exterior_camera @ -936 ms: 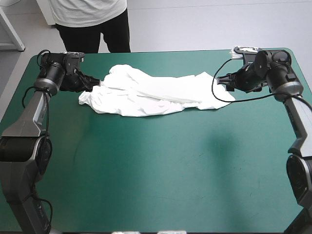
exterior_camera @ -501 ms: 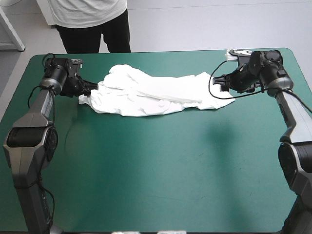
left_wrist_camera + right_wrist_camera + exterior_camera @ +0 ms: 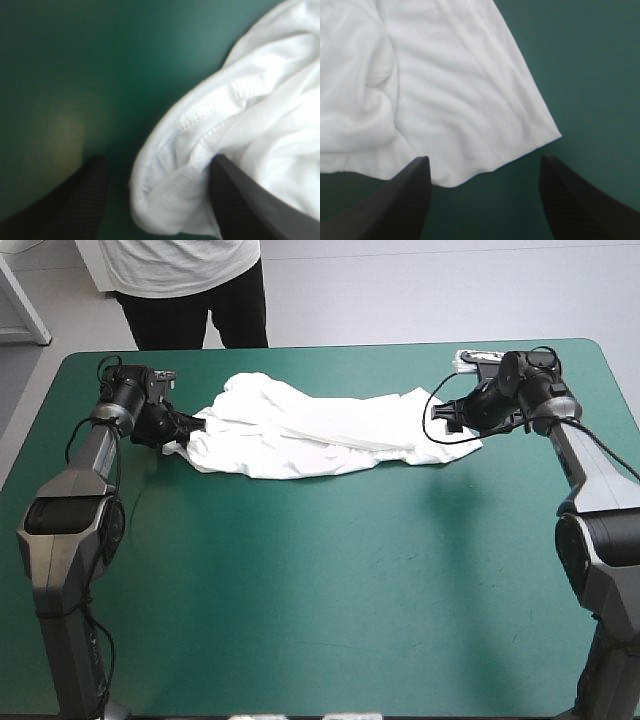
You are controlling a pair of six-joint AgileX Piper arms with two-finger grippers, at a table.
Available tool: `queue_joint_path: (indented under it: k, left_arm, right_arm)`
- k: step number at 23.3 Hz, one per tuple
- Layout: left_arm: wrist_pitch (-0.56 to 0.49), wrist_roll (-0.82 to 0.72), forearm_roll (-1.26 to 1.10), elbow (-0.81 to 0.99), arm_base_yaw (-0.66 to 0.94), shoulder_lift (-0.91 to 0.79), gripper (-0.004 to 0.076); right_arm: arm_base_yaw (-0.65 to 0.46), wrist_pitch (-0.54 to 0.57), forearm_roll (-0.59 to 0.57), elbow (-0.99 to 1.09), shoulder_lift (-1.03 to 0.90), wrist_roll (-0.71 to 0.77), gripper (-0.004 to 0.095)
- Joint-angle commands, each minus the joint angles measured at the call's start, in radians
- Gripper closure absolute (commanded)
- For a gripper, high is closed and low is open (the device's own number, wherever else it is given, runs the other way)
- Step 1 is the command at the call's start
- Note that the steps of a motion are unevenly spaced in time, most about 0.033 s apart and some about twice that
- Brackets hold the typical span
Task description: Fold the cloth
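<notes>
T-shirt (image 3: pixel 320 430), white, crumpled lengthwise on teal-green cover (image 3: pixel 320 590); left gripper (image 3: pixel 160 157) and right gripper (image 3: pixel 484 157), both partly open, set at opposite ends, apparently to pinch them for spreading.

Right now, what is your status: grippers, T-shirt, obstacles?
Left gripper open, straddling the T-shirt hem. Right gripper open, just short of the opposite corner. T-shirt crumpled, lying on the teal-green cover. No obstacle seen.

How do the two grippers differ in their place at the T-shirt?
At the left gripper the T-shirt lies deep between the fingers; at the right gripper only its edge reaches them. The hem by the left gripper is bunched; by the right gripper it lies flat. Both grippers are open.
</notes>
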Motion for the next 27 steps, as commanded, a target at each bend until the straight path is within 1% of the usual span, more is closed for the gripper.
queue_joint_path:
  k: [1, 4, 9, 12, 13, 14, 15, 16, 18, 20, 21, 23, 25, 26, 27]
  left_arm:
    - [-0.011, 0.001, -0.020, -0.024, 0.001, -0.053, 0.0304]
    - [-0.011, 0.016, -0.033, -0.024, 0.001, -0.053, 0.0304]
    - [-0.012, 0.020, -0.036, -0.024, 0.001, -0.053, 0.0304]
    - [-0.012, 0.023, -0.049, -0.024, 0.001, -0.053, 0.0305]
    - [-0.012, 0.032, -0.052, -0.024, 0.001, -0.053, 0.0314]
    - [-0.011, 0.032, -0.060, -0.024, 0.001, -0.053, 0.0339]
    - [-0.008, 0.032, -0.066, -0.024, 0.001, -0.053, 0.0374]
    - [-0.004, 0.032, -0.073, -0.024, 0.001, -0.053, 0.0435]
    - [0.009, 0.032, -0.075, -0.024, 0.001, -0.052, 0.0584]
    - [0.028, 0.055, -0.075, -0.024, 0.001, -0.045, 0.0716]
    - [0.040, 0.070, -0.078, -0.024, 0.001, -0.040, 0.0729]
    - [0.057, 0.070, -0.086, -0.024, 0.001, -0.031, 0.0734]
    - [0.061, 0.070, -0.109, -0.024, 0.001, -0.020, 0.0734]
    - [0.058, 0.070, -0.113, -0.024, 0.001, -0.019, 0.0734]
    - [0.058, 0.082, -0.113, -0.024, 0.001, -0.019, 0.0734]
  right_arm:
    - [-0.011, -0.043, -0.023, -0.076, 0.010, -0.009, 0.0321]
    - [-0.011, -0.040, -0.102, -0.134, 0.076, 0.039, 0.0322]
    - [-0.034, -0.004, -0.088, -0.157, 0.164, 0.054, 0.0322]
    - [-0.034, 0.015, -0.052, -0.157, 0.197, 0.058, 0.0325]
    - [-0.031, 0.025, -0.039, -0.157, 0.205, 0.058, 0.0337]
    - [-0.029, 0.036, -0.034, -0.157, 0.213, 0.056, 0.0357]
    - [-0.027, 0.050, -0.034, -0.157, 0.219, 0.056, 0.0387]
    - [-0.022, 0.063, -0.032, -0.155, 0.228, 0.056, 0.0430]
    - [-0.012, 0.079, -0.028, -0.138, 0.238, 0.049, 0.0548]
    - [-0.001, 0.087, -0.026, -0.118, 0.244, 0.035, 0.0650]
    - [0.002, 0.092, -0.026, -0.103, 0.248, 0.033, 0.0719]
    - [0.012, 0.094, -0.028, -0.080, 0.250, 0.033, 0.0794]
    - [0.014, 0.102, -0.029, -0.064, 0.250, 0.025, 0.0896]
    - [0.014, 0.107, -0.029, -0.064, 0.250, 0.019, 0.0928]
    - [0.012, 0.109, -0.030, -0.064, 0.246, 0.018, 0.0925]
